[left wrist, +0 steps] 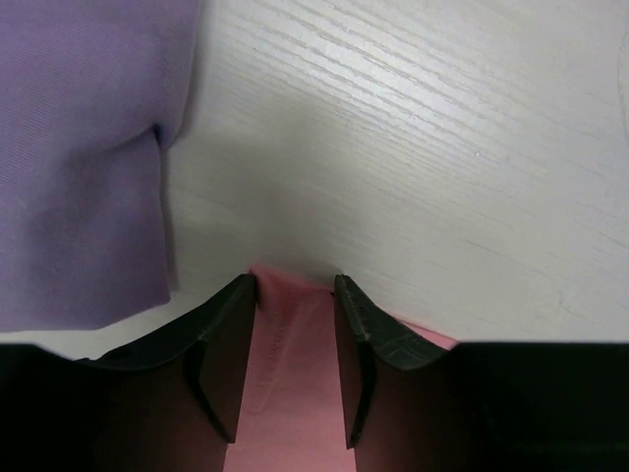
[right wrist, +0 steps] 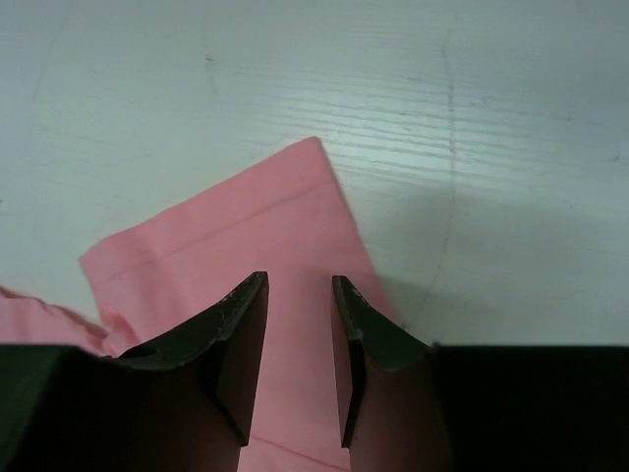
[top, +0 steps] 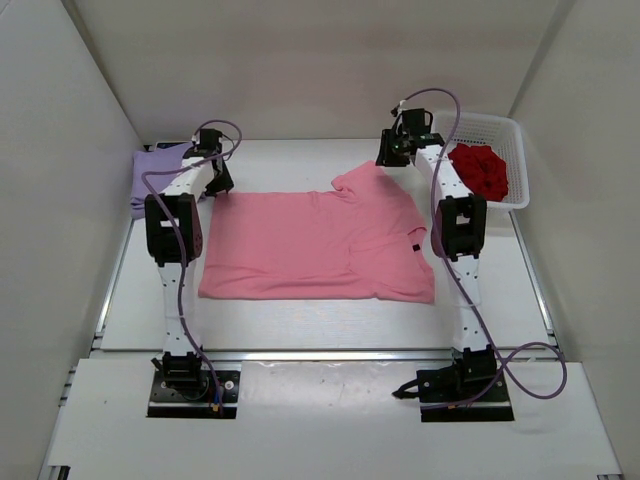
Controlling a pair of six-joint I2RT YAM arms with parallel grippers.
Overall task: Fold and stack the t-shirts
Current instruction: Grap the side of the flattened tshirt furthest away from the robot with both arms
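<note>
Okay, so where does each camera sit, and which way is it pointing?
Top external: above and behind the arm bases, facing down over the table; left arm and right arm show whole, pink t-shirt between.
Left wrist: on that arm, facing down past the left tool; its dark fingers straddle the pink t-shirt, lavender t-shirt beside.
Right wrist: on that arm, facing down past the right tool at a pink sleeve.
Shared: all three show the pink t-shirt; top and left wrist also the lavender one.

Bare table [top: 300, 160] beyond pink t-shirt [top: 310, 240]; basket [top: 517, 150] far right
</note>
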